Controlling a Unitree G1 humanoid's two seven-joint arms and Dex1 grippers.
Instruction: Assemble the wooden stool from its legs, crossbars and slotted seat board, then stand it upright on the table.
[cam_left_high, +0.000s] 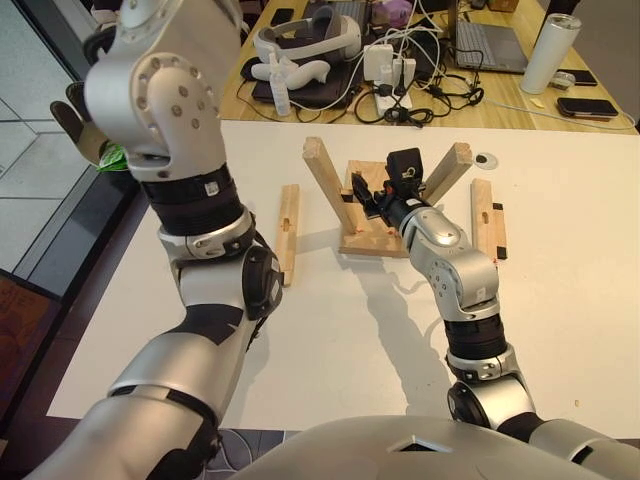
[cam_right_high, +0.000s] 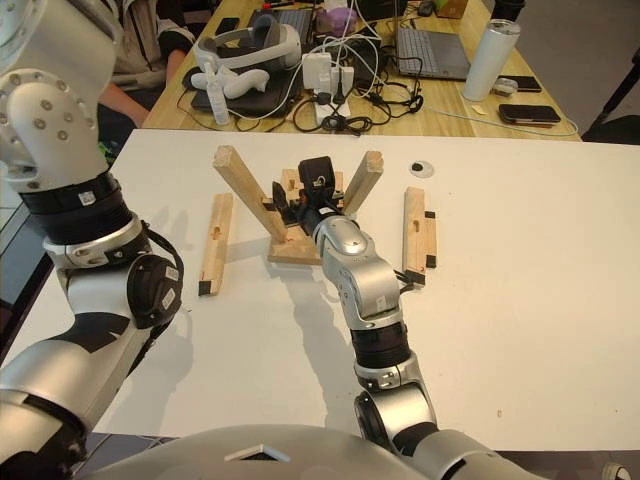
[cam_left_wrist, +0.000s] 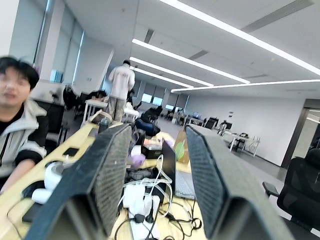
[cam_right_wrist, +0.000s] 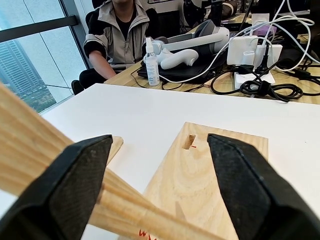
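Right end effector (cam_right_wrist: 160, 147) hangs released over the seat board (cam_left_high: 375, 246), beside a tilted leg (cam_left_high: 328, 186). The left end effector (cam_left_wrist: 159, 137) is released, raised high. The table (cam_left_high: 330, 350) spreads wide on the board's near side.

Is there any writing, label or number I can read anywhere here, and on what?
Nothing reads clearly.
Red marks on the seat board: too small to read.
White label on the left arm's black band: too small.
Spray bottle label: blurred.

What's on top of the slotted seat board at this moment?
A leg on the left and a leg on the right stand in the seat board, leaning outward. The right gripper, open, hangs over its middle, hiding the slots beneath it.
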